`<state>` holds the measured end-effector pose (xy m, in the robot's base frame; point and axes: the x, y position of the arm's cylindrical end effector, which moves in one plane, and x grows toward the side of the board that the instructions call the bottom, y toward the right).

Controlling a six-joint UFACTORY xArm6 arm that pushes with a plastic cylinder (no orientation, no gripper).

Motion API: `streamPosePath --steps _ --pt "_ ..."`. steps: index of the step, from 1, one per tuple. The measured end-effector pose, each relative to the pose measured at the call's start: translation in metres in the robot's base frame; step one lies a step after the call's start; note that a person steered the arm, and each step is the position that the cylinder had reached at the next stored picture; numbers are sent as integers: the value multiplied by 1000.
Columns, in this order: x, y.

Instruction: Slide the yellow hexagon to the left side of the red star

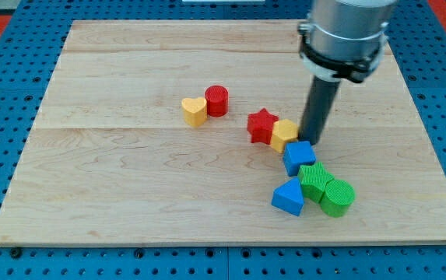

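Observation:
The yellow hexagon (pixel 284 134) sits right of the board's middle, touching the right side of the red star (pixel 261 124). My tip (pixel 311 141) stands just to the view's right of the yellow hexagon, close to or touching it, and just above the blue block (pixel 299 156). The dark rod rises from there to the grey arm at the view's top.
A yellow heart (pixel 194 111) and a red cylinder (pixel 216 101) touch each other left of the star. Below the hexagon lie the blue block, a blue triangular block (pixel 289 197), a green block (pixel 314 180) and a green cylinder (pixel 337 197). The wooden board (pixel 129 187) lies on a blue pegboard.

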<state>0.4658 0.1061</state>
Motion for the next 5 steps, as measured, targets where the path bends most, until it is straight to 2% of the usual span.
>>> streamPosePath --steps 2,3,4,5 --pt "-20 -61" --pt "-25 -69" --pt "-12 -45" --pt "13 -49"
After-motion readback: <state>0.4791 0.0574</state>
